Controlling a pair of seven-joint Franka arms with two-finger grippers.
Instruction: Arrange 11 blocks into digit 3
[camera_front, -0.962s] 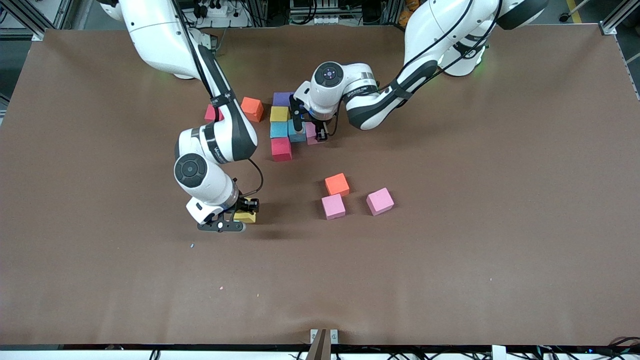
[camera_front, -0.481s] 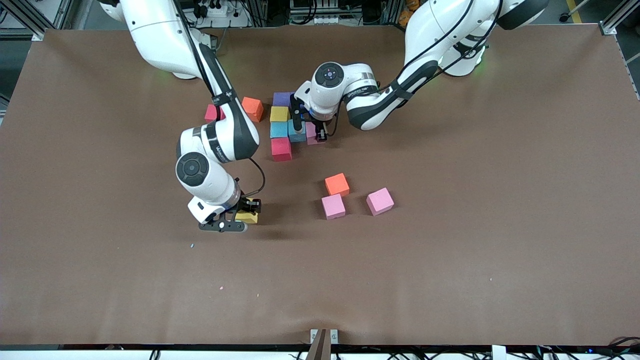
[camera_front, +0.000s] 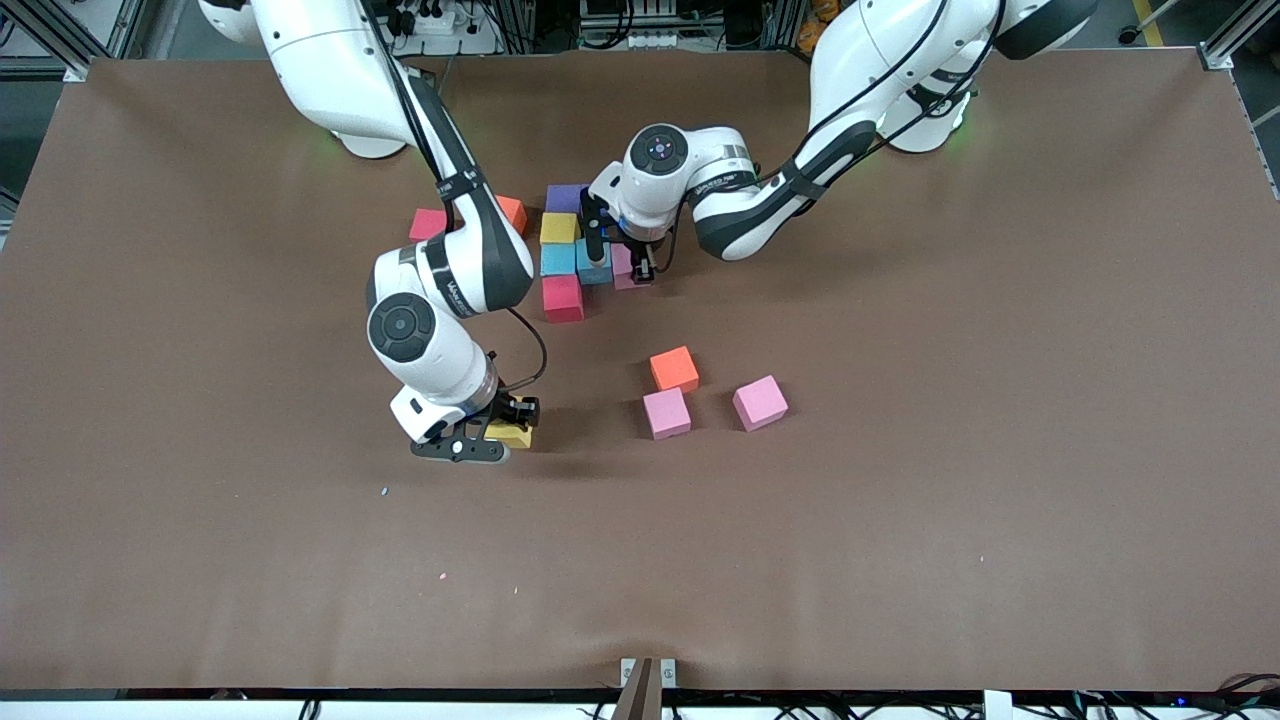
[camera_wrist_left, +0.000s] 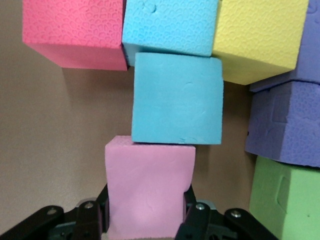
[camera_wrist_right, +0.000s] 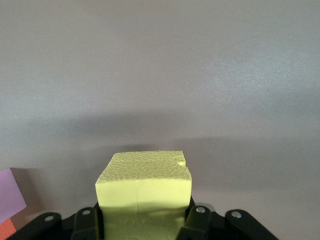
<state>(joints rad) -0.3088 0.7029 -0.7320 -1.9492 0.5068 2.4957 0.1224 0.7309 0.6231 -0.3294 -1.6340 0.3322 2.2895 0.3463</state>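
Brown table, metal framing along its edge, left end effector pinching pink block, right end effector pinching yellow block

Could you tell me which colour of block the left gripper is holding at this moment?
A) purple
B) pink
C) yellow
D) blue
B: in the left wrist view the left gripper has its fingers closed on the sides of a pink block, which sits against a blue block in the cluster.
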